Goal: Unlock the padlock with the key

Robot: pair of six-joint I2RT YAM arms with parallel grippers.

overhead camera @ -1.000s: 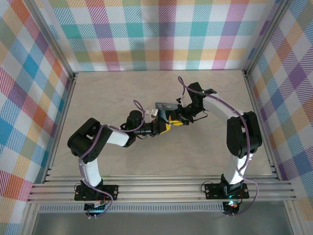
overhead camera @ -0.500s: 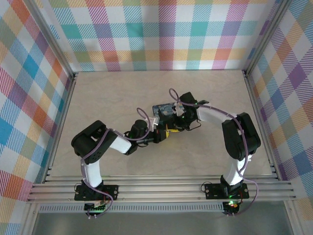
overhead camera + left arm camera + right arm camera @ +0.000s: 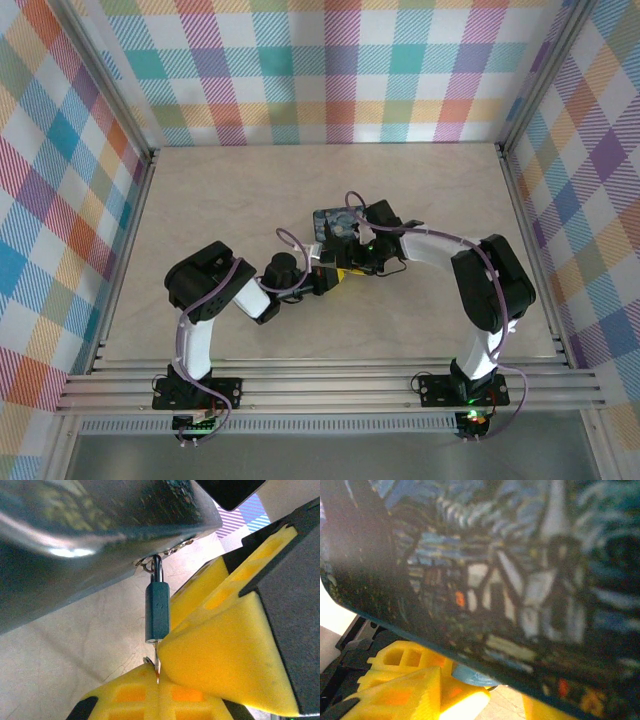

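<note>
In the left wrist view, the left gripper (image 3: 159, 674) has its yellow pads (image 3: 225, 650) pressed together on the key (image 3: 157, 663). Only a thin sliver of grey metal shows where the two pads meet. The key's long axis runs straight up the picture, and its tip points into the underside of the padlock (image 3: 157, 611) directly above it. The padlock hangs in the same line, with its blue body upright, its keyhole end facing down toward the key and its shackle on top. The shackle is hooked through a small metal ring at the edge of the box (image 3: 100, 525), which slants overhead. From the top camera, this cluster sits around the middle of the table (image 3: 220, 200), with the left gripper's yellow just on the near side of the box (image 3: 335, 218). The right gripper (image 3: 365, 245) is close against the box's right side, and its fingers are spread. In the right wrist view, the box's painted surface (image 3: 520, 580) is blurred and very near.
</note>
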